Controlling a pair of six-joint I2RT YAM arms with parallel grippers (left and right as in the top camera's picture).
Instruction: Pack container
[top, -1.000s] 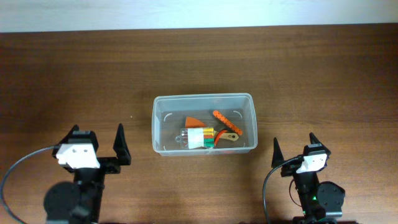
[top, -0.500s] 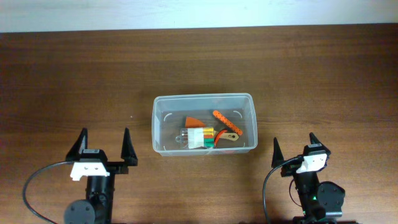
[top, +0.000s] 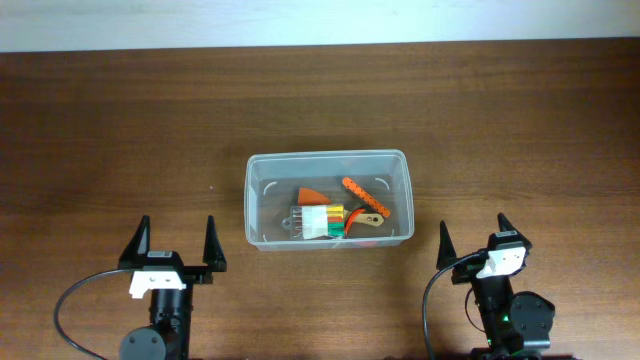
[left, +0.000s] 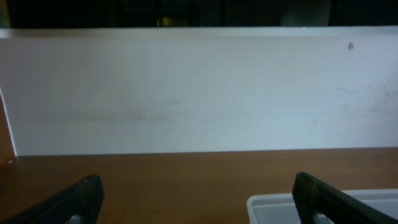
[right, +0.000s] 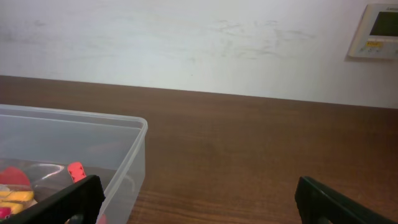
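The container (top: 326, 155), a clear plastic tub, stands at the table's middle. In it lie an orange wedge (top: 312, 193), an orange toothed strip (top: 364, 195), a white, yellow and green bundle (top: 322, 220) and a tan tool (top: 368, 222). My left gripper (top: 176, 226) is open and empty near the front edge, left of the tub. Its wrist view shows the tub's corner (left: 273, 205) beside the right finger (left: 323, 199). My right gripper (top: 473, 226) is open and empty, front right of the tub. The tub's wall (right: 134, 149) shows at the left in its wrist view.
The brown wooden table (top: 520, 110) ends at a white wall (top: 320, 20) at the back. A wall panel (right: 376, 30) hangs at the upper right in the right wrist view. Black cables (top: 60, 310) loop beside both arm bases at the front edge.
My left arm has shifted right and back toward the front edge, its open fingers turning to point straight at the back wall. The right arm and the tub's contents have not moved.
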